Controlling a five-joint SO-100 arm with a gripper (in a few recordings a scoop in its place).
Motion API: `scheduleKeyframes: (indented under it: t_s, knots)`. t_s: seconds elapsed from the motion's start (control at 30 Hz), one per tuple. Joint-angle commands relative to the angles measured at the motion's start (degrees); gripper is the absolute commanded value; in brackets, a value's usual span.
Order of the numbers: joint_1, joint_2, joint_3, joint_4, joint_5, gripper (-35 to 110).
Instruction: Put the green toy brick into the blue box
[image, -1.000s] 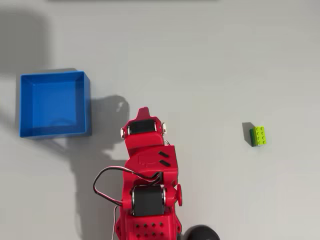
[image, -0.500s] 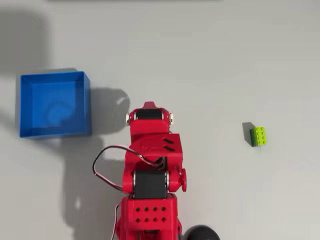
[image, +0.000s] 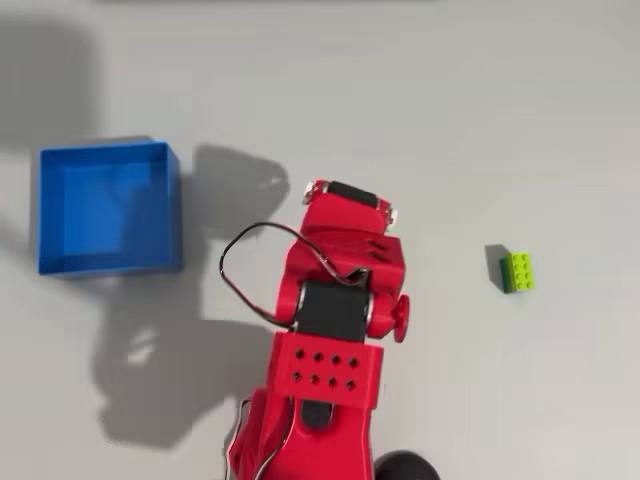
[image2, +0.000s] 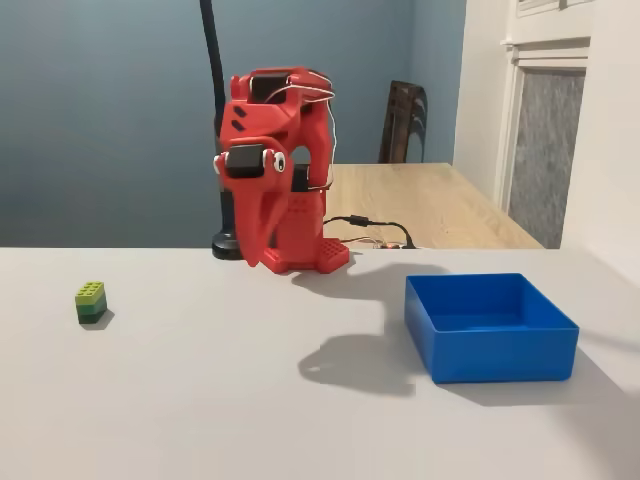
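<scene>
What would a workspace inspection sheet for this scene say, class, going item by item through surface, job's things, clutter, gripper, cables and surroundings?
Surface: pale grey table, smooth, with arm shadows.
Job's things: green toy brick lies alone on the table; blue box stands open-topped, nothing seen inside.
Clutter: nothing seen.
Gripper: gripper on the red arm hangs raised off the table, away from both things; it is shut.
Cables: black wire loops beside the arm; more cables behind its base.
Surroundings: blue-grey wall, wooden table, dark chair.
</scene>
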Motion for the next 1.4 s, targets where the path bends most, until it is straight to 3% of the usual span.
scheduleKeyframes:
  t_s: [0.0,0.27,0.93,1.03,1.37]
  knots:
    - [5.1,-3.3,-7.6,-0.4,3.7,0]
    - [14.2,-9.2,-12.9,-0.5,8.9,0]
    - [37.3,-19.2,-11.4,-3.6,4.6,0]
    - [38.4,-21.4,-12.4,-3.6,2.0,12]
    - [41.4,-24.7,-14.0,-5.8,2.1,19]
